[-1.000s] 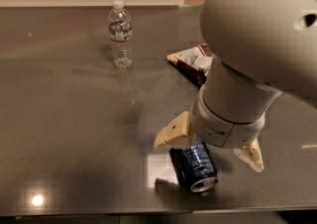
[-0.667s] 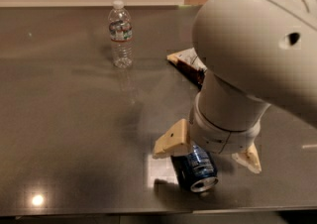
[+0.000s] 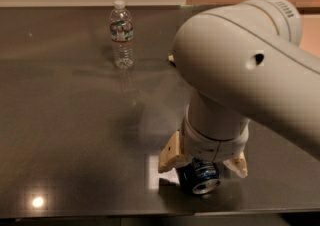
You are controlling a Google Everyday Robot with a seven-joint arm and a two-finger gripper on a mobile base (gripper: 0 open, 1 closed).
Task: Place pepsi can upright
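Note:
The pepsi can (image 3: 202, 178) is dark blue and lies on its side near the table's front edge, its silver end facing the camera. My gripper (image 3: 204, 163) hangs directly over it from the big white arm (image 3: 235, 70). One tan finger (image 3: 170, 157) is on the can's left and the other on its right. The fingers stand wider than the can, so the gripper is open around it. The wrist hides the can's upper part.
A clear plastic water bottle (image 3: 121, 34) with a white cap stands upright at the back left of the dark table (image 3: 75, 120). The arm hides whatever lies behind it at the middle right. The table's front edge runs just below the can.
The arm has swung left and lower over the can and now covers the snack packet behind it. The fingers sit closer to the can's sides. The can has not moved.

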